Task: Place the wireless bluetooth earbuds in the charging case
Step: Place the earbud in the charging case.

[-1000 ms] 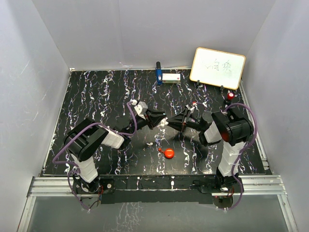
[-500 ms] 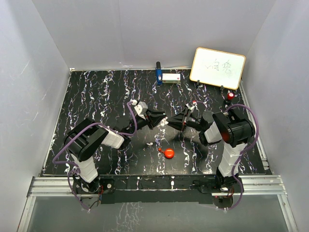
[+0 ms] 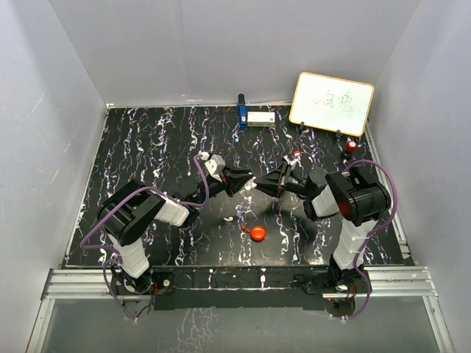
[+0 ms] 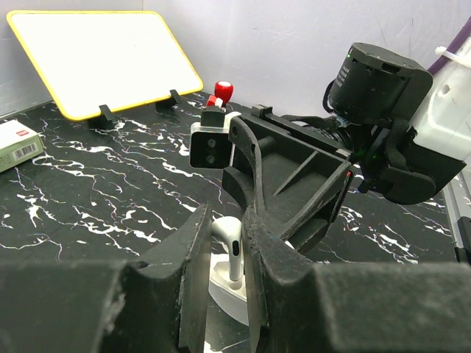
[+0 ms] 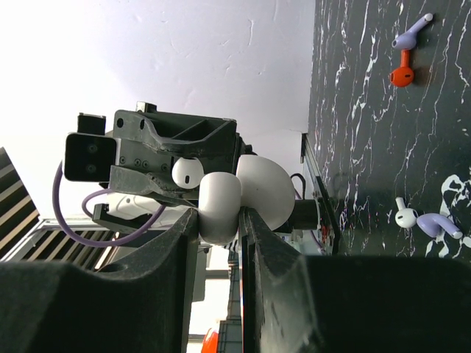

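Observation:
Over the middle of the table my left gripper (image 3: pixel 247 184) and right gripper (image 3: pixel 266 184) meet tip to tip. In the left wrist view my left gripper (image 4: pixel 229 220) is shut on a white earbud (image 4: pixel 230 237) held upright, its stem reaching down into the white charging case (image 4: pixel 221 285). My right gripper (image 5: pixel 218 216) is shut on the charging case (image 5: pixel 219 206), whose lid (image 5: pixel 266 193) stands open. The same earbud (image 5: pixel 187 173) shows beside the case's body. More earbuds lie on the table: a red one (image 5: pixel 401 76), a white one (image 5: pixel 402 218) and purple pieces (image 5: pixel 438 225).
A round red pod (image 3: pixel 257 234) and a small white piece (image 3: pixel 229 220) lie in front of the grippers. At the back stand a whiteboard (image 3: pixel 331 103), a white box (image 3: pixel 261 118) and a blue object (image 3: pixel 241 112). A red-topped item (image 3: pixel 352 146) sits at the right edge.
Both grips are unchanged. The meeting point of the two grippers has stayed in place over the table.

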{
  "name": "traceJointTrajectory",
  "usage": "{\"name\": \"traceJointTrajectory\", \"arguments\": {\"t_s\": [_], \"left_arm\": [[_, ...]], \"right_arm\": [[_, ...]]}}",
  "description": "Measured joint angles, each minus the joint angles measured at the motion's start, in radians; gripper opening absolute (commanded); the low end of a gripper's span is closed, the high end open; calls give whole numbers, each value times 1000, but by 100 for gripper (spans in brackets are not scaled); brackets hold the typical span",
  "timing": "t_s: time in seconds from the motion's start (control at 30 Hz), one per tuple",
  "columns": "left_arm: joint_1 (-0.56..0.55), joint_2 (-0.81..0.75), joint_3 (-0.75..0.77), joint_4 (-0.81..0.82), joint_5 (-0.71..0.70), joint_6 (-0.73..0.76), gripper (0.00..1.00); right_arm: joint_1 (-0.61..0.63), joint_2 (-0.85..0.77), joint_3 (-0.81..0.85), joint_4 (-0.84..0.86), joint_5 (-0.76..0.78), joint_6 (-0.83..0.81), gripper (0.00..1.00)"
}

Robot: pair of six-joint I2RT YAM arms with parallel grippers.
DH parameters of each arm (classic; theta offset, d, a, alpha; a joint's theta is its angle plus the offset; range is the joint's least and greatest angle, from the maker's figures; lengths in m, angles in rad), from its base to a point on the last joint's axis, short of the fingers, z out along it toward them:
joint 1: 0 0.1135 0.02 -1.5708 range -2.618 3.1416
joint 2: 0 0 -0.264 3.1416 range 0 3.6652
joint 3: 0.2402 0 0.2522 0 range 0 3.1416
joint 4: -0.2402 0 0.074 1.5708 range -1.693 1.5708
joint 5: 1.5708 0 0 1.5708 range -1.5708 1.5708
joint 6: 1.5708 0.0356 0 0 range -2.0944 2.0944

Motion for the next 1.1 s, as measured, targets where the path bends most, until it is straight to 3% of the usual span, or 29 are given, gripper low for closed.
{"name": "traceJointTrajectory", "arguments": {"t_s": [1.1], "left_arm": [[0, -2, 0, 7, 0, 32, 7]], "right_arm": [[0, -19, 4, 0, 2, 42, 0]]}}
